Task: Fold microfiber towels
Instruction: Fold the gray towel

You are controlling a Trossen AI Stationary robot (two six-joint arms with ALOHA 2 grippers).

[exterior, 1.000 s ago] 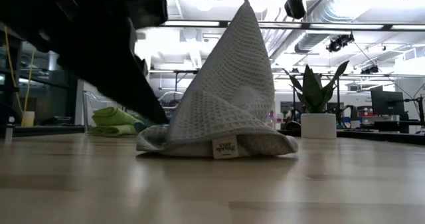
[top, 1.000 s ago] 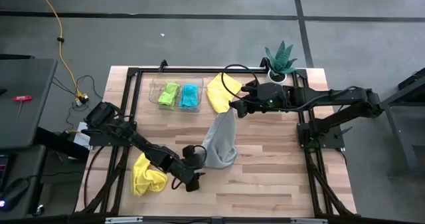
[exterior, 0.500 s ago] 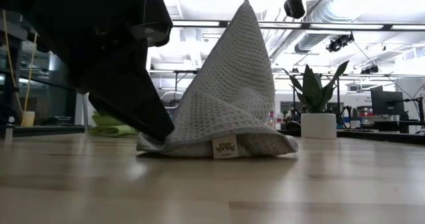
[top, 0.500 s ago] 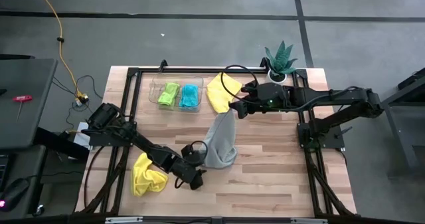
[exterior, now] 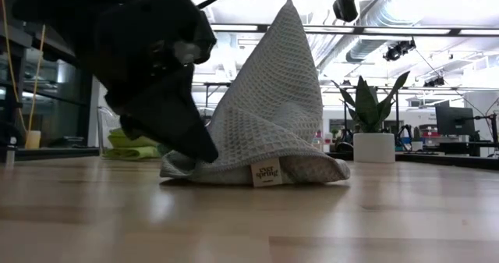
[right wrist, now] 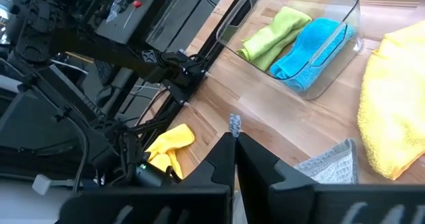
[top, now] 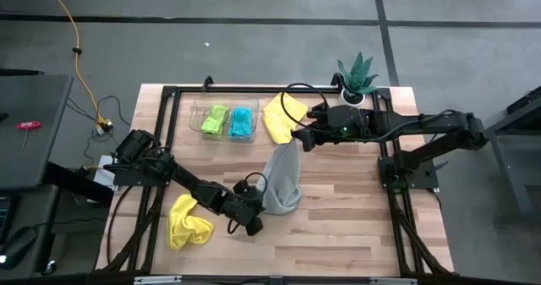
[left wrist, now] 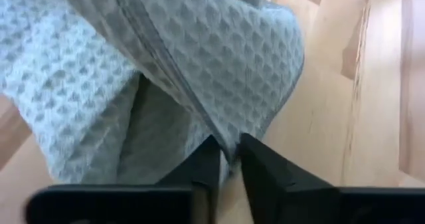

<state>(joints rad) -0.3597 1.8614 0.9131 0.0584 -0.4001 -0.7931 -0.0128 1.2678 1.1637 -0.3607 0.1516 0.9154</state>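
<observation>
Left end effector (left wrist: pixel 229 159) (now pinching) grey towel (top: pixel 281 180)

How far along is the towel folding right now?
Done: the green towel and blue towel lie folded in the clear tray. In hand: the right pincer holds the grey towel up by a corner while the left pincer closes on its lower edge. Left: two yellow towels, one beside the tray, one crumpled near the front.
</observation>
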